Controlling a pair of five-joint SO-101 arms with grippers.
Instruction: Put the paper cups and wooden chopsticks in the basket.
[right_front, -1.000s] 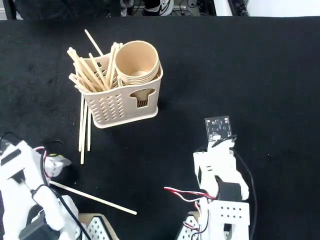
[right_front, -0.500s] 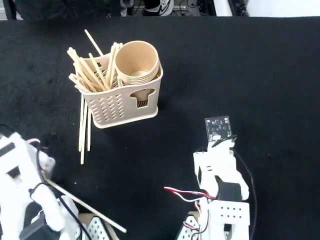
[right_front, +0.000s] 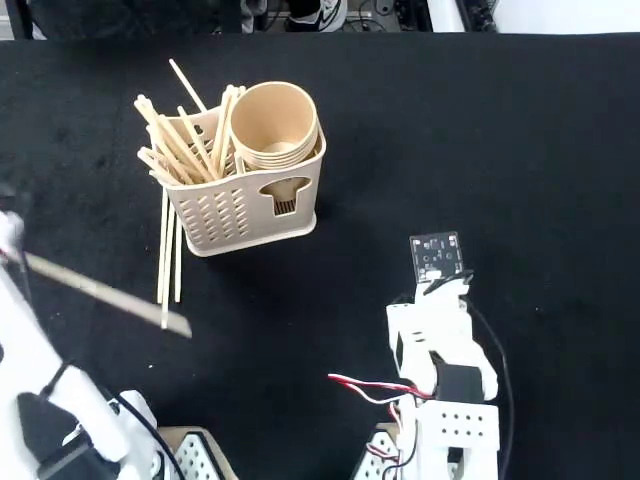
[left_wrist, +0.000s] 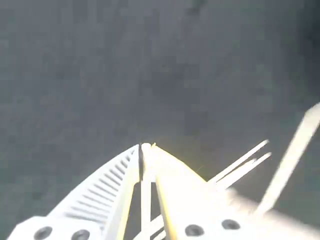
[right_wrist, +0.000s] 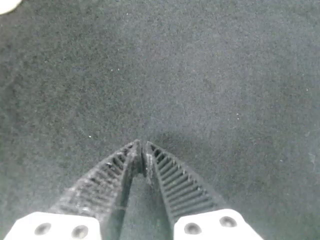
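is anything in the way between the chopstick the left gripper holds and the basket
Nothing visible blocks it. Between the held wooden chopstick and the beige slotted plastic basket, a few loose wooden chopsticks lie flat on the black table, beside the basket.

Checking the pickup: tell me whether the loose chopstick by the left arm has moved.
Yes. The chopstick swung up from the picture's bottom edge toward the basket, now crossing the sticks beside it.
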